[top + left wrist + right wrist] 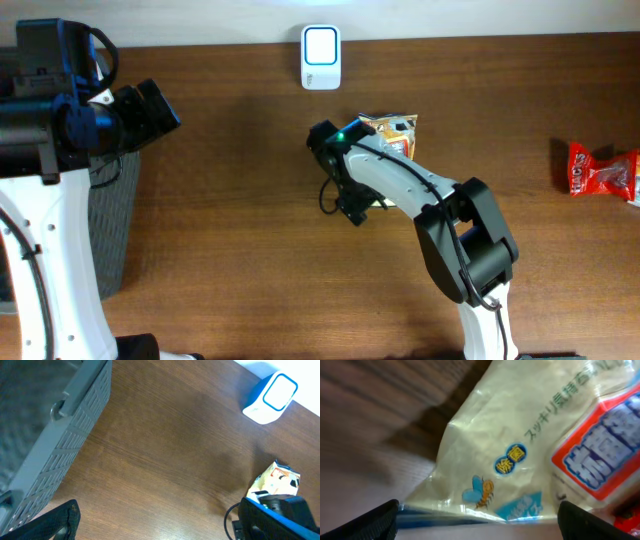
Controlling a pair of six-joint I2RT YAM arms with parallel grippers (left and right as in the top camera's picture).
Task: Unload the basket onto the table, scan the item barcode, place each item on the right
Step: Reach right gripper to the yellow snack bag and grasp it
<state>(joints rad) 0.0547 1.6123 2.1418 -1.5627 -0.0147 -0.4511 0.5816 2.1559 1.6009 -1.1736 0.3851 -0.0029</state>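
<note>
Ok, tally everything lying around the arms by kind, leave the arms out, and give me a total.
Packets: 2, the cream packet and the red packet
Barcode scanner: 1
Grey basket: 1
Total: 4

The left arm stands at the left side of the scene, with its wrist at the far left. The left gripper points to the right, jaws wide apart and empty. The right arm reaches from the near side toward the far centre. The right gripper hangs low, its jaws also fully apart.
</note>
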